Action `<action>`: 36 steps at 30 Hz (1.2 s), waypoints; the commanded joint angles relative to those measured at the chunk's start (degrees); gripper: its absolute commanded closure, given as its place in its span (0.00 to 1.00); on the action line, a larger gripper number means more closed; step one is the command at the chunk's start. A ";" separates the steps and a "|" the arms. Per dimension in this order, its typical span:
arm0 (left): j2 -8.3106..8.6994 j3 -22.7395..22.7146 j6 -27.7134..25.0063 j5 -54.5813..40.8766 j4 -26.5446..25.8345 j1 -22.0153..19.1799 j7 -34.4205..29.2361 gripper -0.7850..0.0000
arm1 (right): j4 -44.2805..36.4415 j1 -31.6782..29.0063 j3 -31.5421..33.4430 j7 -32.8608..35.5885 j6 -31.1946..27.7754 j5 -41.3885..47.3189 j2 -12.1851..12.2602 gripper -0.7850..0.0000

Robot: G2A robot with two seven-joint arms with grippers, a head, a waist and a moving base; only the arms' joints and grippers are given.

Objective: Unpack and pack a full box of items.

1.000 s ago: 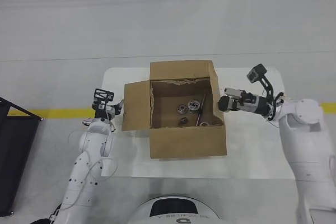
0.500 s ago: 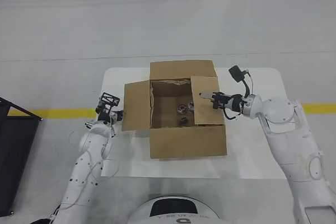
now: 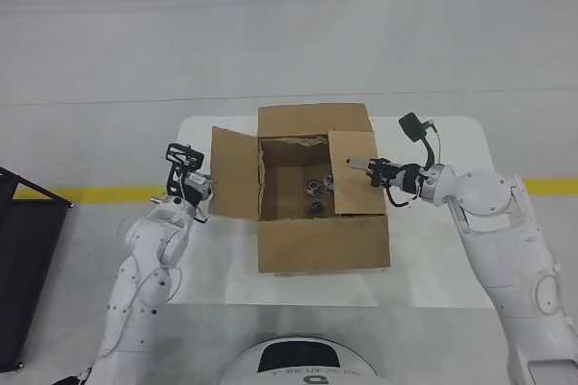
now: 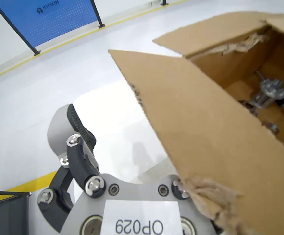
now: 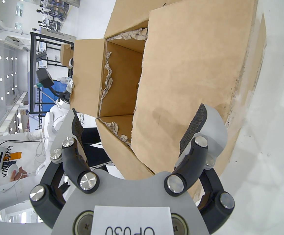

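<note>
Left flap [image 3: 233,178] stands steeper than half a second ago, left gripper [image 3: 197,183] moved up the frame beside it, spread open | cardboard box [image 3: 323,245] sits mid-frame on white table [image 3: 433,269], metal parts [image 3: 316,186] inside | right flap [image 3: 354,188] folded inward, right gripper [image 3: 360,165] spread over its top face

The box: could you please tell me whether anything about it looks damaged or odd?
Yes. The box has torn, ragged cardboard along the edges of its left flap and right flap. The paper layer is frayed rather than cleanly cut.
</note>
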 commanded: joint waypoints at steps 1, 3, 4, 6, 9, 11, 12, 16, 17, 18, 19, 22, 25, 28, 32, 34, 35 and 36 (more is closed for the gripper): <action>0.03 1.45 0.43 2.89 -0.95 -1.27 -0.26 0.00 | 0.00 0.00 0.00 0.00 0.00 0.00 0.00 0.00; -0.13 3.53 0.66 4.21 -1.52 -2.90 -0.95 0.00 | 0.00 0.00 0.00 0.00 0.00 0.00 0.00 0.00; -0.24 4.62 1.07 4.96 -1.69 -3.80 -1.53 0.00 | 0.00 0.00 0.00 0.00 0.00 0.00 0.00 0.00; -0.48 7.16 1.43 6.73 -1.49 -5.68 -3.21 0.00 | 0.00 0.00 0.00 0.00 0.00 0.00 0.00 0.00; -0.92 10.95 2.41 9.35 0.23 -8.39 -5.59 0.00 | 0.00 0.00 0.00 0.00 0.00 0.00 0.00 0.00; -1.24 13.08 3.43 10.55 2.04 -9.86 -7.07 0.00 | 0.00 0.00 0.00 0.00 0.00 0.00 0.00 0.00; -1.40 14.07 3.87 10.91 2.94 -10.36 -7.58 0.00 | 0.00 0.00 0.00 0.00 0.00 0.00 0.00 0.00; -1.78 16.38 4.59 11.48 5.49 -11.53 -8.04 0.00 | 0.00 0.00 0.00 0.00 0.00 0.00 0.00 0.00; -1.82 16.67 4.76 11.61 5.96 -11.57 -7.96 0.00 | 0.00 0.00 0.00 0.00 0.00 0.00 0.00 0.00; -1.84 16.87 4.97 11.72 6.30 -11.60 -7.86 0.00 | 0.00 0.00 0.00 0.00 0.00 0.00 0.00 0.00; -1.85 16.97 5.05 11.78 6.52 -11.60 -7.77 0.00 | 0.00 0.00 0.00 0.00 0.00 0.00 0.00 0.00; -1.84 17.07 5.25 11.77 7.02 -11.57 -7.42 0.00 | 0.17 -0.39 -0.93 -0.58 -1.02 0.59 -0.12 0.00; -1.77 16.91 5.40 11.65 6.86 -11.28 -7.14 0.00 | 1.45 1.30 -4.65 -1.76 3.74 -6.27 -0.31 0.00; -1.68 16.59 5.70 11.33 6.05 -10.66 -6.72 0.00 | 1.93 3.35 -7.43 -2.11 5.44 -7.24 -0.75 0.00; -1.47 15.70 5.72 10.55 4.44 -9.46 -6.10 0.00 | -0.89 2.54 -4.22 -4.21 1.44 -0.95 -0.68 0.00; -1.35 15.36 5.52 10.40 3.62 -8.87 -6.03 0.00 | -2.65 0.60 -0.90 -5.46 -1.24 2.61 -0.40 0.00; -1.31 15.23 5.52 10.38 3.36 -8.71 -5.99 0.00 | -3.25 -0.15 0.22 -5.70 -2.18 3.94 -0.31 0.00; -1.26 15.02 5.56 10.17 2.97 -8.42 -5.89 0.00 | -4.05 -1.39 1.94 -5.95 -3.42 6.11 -0.17 0.00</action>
